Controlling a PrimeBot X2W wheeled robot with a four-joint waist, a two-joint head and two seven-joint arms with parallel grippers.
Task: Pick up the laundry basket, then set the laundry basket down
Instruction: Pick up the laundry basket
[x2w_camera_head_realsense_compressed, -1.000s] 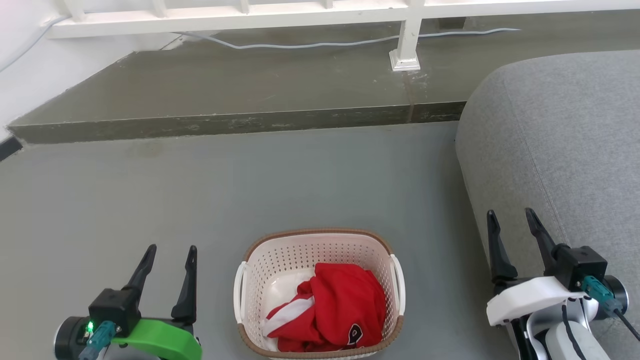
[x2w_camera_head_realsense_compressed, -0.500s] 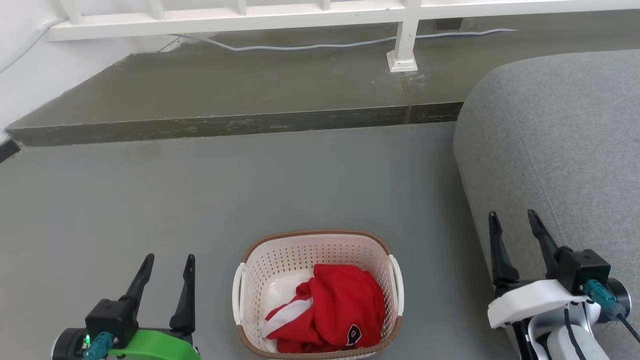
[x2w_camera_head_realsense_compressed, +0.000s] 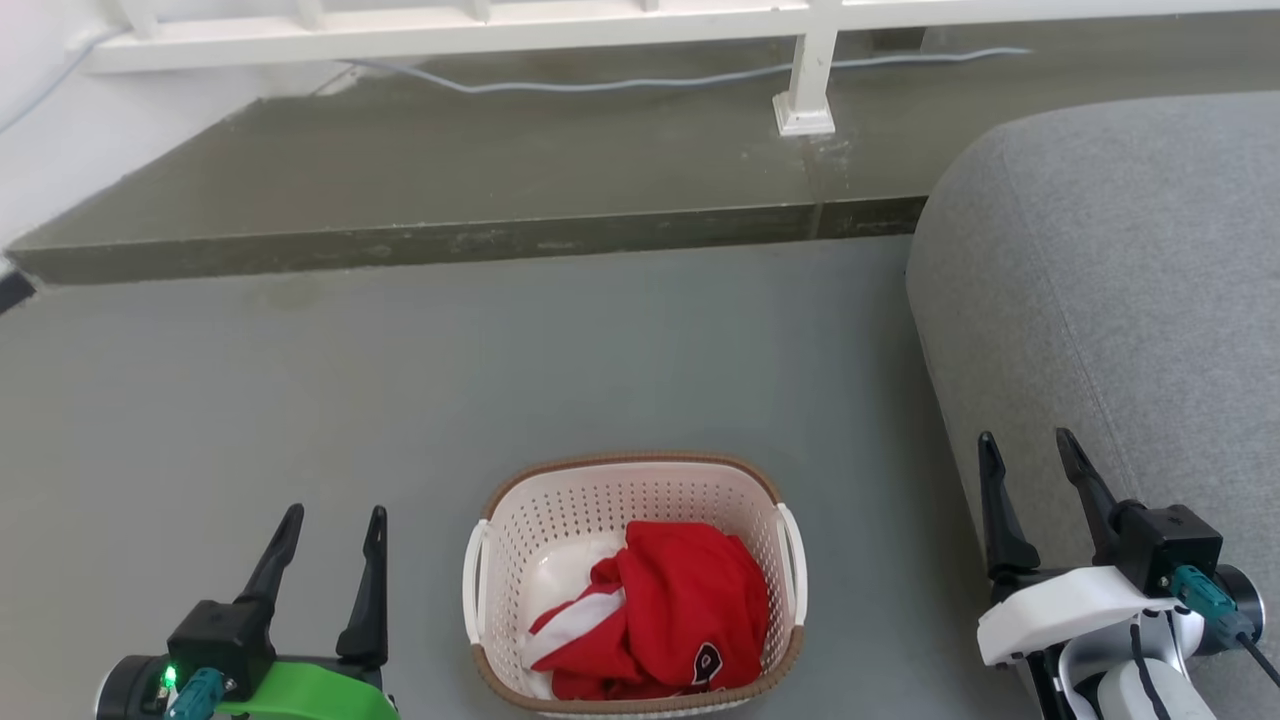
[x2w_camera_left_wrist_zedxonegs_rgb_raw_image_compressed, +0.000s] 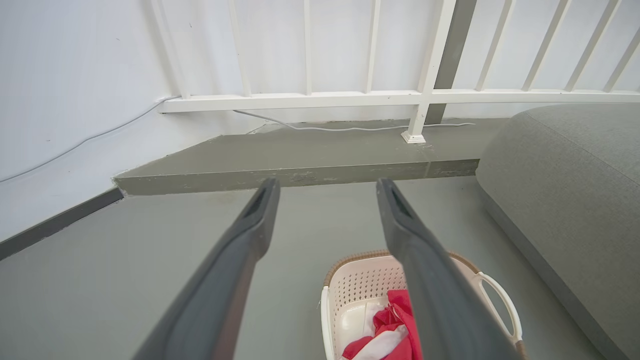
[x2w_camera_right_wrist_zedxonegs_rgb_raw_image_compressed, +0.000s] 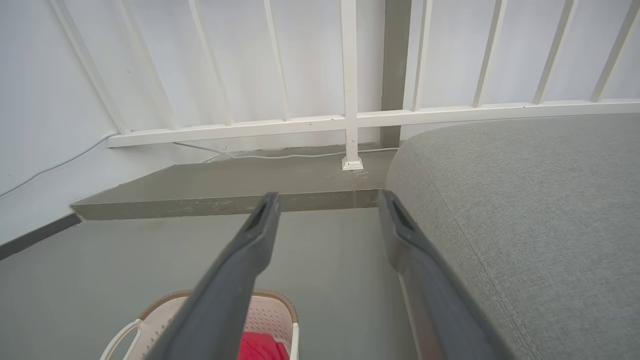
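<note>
Sitting on the grey floor (x2w_camera_head_realsense_compressed: 620, 350) between both arms, the laundry basket (x2w_camera_head_realsense_compressed: 634, 490) holds a red garment (x2w_camera_head_realsense_compressed: 670, 610). The left gripper (x2w_camera_head_realsense_compressed: 328, 520) and right gripper (x2w_camera_head_realsense_compressed: 1028, 445) hang either side, jaws spread apart and empty, the right one over the grey sofa (x2w_camera_head_realsense_compressed: 1120, 280).

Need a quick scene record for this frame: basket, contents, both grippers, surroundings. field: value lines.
basket: laundry basket upright on the floor, between the two grippers, untouched
contents: red garment with white trim
left: left gripper open, apart from the basket, on its left side
right: right gripper open, by the gray sofa
background: raised step, white railing, cable
task state: pick-up not yet begun
</note>
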